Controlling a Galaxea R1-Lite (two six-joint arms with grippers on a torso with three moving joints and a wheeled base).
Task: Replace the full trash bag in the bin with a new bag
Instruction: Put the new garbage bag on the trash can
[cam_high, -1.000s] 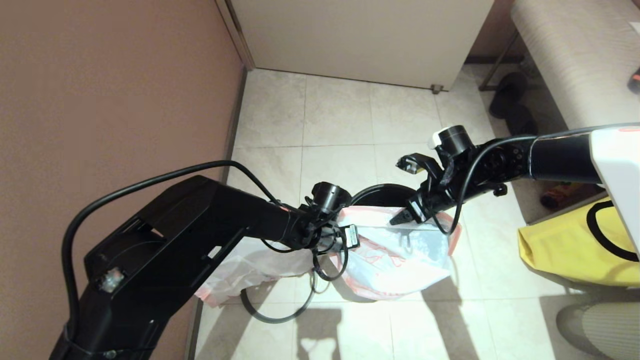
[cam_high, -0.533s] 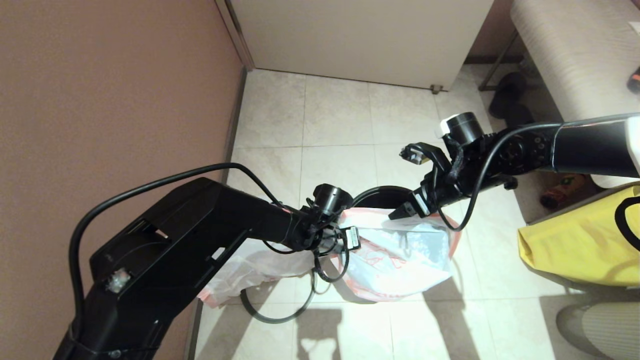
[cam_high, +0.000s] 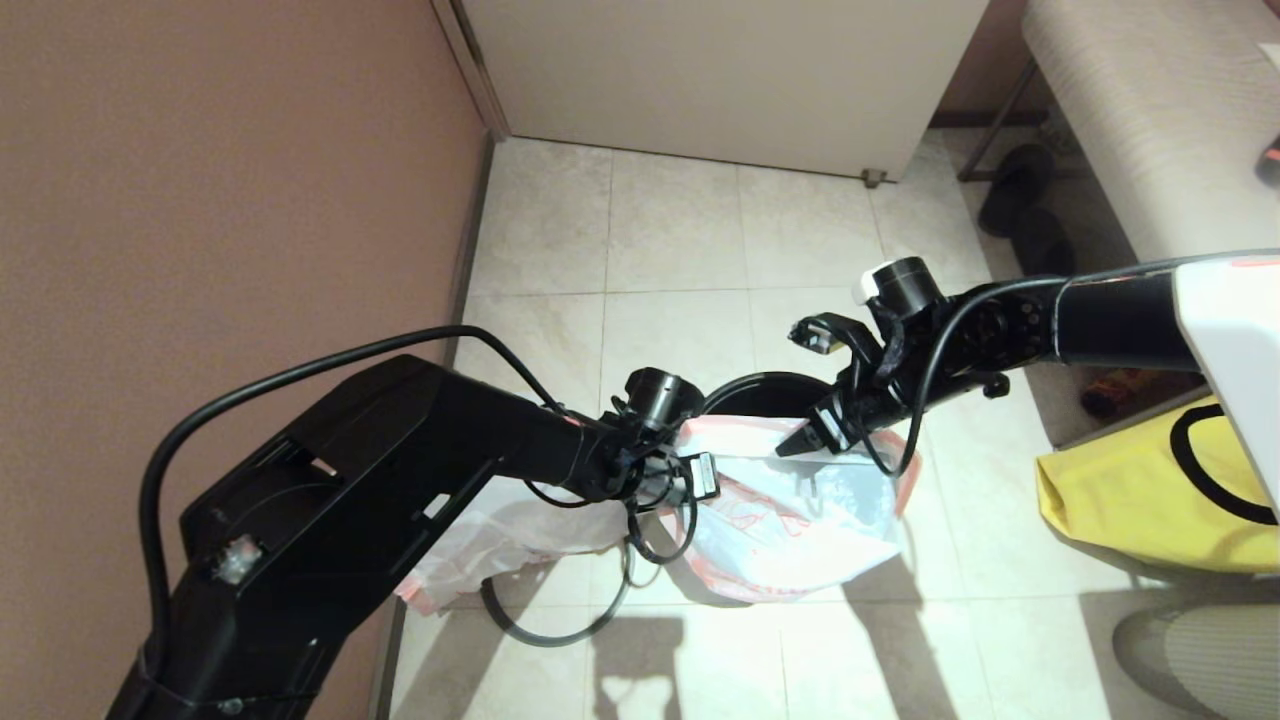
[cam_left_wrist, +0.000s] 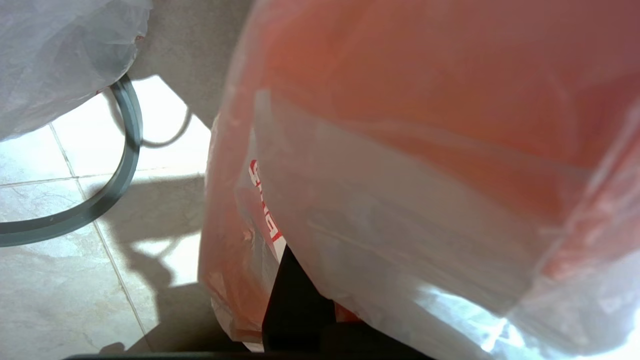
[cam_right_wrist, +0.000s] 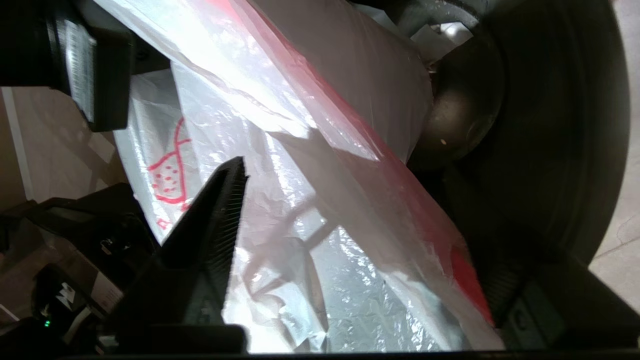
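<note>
Left end effector (cam_high: 690, 478): mine, clamped on the near-left part of the red-orange hem of the new bag (cam_high: 800, 520); it has kept still over the last second, holding that side up.
Right end effector (cam_high: 815, 385): fingers spread wide, one ribbed finger (cam_right_wrist: 210, 240) over the film and the other on the far side of the hem, so the hem runs between them without being pinched.
What just changed: my right arm lifted slightly toward the far right half a second ago, then came back down to the bag mouth; the fingers have not come together.
New bag: hanging from my left grip over the bin's near rim, its printed face toward me, mouth partly open.
Bin (cam_high: 760, 392): black, just behind the new bag, interior looks unlined.
Full trash bag (cam_high: 490, 545): on the floor at the near left, beside the grey rim ring (cam_high: 545, 620).
Meaning for the task: I judge the old bag is out; spreading the new one over the rim remains.
Next: close my right fingers on the hem.
</note>
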